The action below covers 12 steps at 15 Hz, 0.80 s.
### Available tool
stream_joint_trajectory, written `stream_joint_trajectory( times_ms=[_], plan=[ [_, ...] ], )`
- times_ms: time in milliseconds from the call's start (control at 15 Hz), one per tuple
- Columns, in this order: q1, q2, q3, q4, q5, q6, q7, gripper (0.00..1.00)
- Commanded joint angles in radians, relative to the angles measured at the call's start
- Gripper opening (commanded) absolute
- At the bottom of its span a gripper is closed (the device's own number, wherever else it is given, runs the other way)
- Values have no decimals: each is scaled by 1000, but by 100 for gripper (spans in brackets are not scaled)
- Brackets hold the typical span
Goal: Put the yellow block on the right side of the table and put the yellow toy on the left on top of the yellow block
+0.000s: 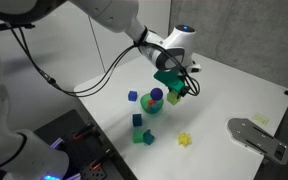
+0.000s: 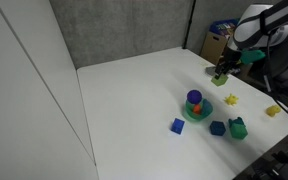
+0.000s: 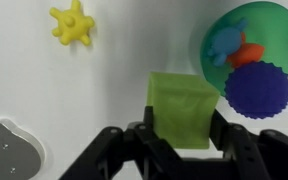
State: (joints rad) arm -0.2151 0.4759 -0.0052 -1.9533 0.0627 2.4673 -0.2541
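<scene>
wrist view: gripper [image 3: 184, 132] is clamped on the yellow block [image 3: 184, 105], one finger [image 3: 141, 140] pressed on each side face, cube square between the jaws. the side grip leaves the underside free, which suits setting the block down flat on the table [image 3: 104, 95]. in an exterior view the block [image 1: 172, 97] looks clear of the surface under the gripper [image 1: 174, 86], and the gap is large enough to be sure. judgement: step in hand is the carry of the block to its drop spot, with release not yet due. next out, at 2 o'clock of the block and near it, a green round stacking toy [image 3: 269, 20] with a dark blue spiky ball [image 3: 259, 90] on its near edge. it is close enough that a careless swing could clip it, so a lift before any sideways travel seems wise. at 8 o'clock, a grey flat piece [image 3: 6, 152] lies at the frame edge. farther, at 11 o'clock and well apart, the yellow toy [image 3: 72, 22] lies loose and untouched on bare table. it comes second, since it needs the block down first as its base. its spiky outline will probably sit poorly on a small cube top, so the block should land level. beyond the stack in an exterior view sit a blue cube [image 1: 132, 96] and teal blocks [image 1: 139, 135], not involved.
</scene>
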Motion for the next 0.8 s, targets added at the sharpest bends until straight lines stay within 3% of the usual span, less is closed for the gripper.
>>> stream_joint_trajectory(
  times_ms=[0,600,667,733],
  plan=[
    [-34,61,-10,38,27,-11,-36,29],
    [-106,202,14,74,50,68,-65,29],
    [-114,203,20,78,57,60,-74,69],
    [-120,201,23,78,61,53,-81,80]
  ],
)
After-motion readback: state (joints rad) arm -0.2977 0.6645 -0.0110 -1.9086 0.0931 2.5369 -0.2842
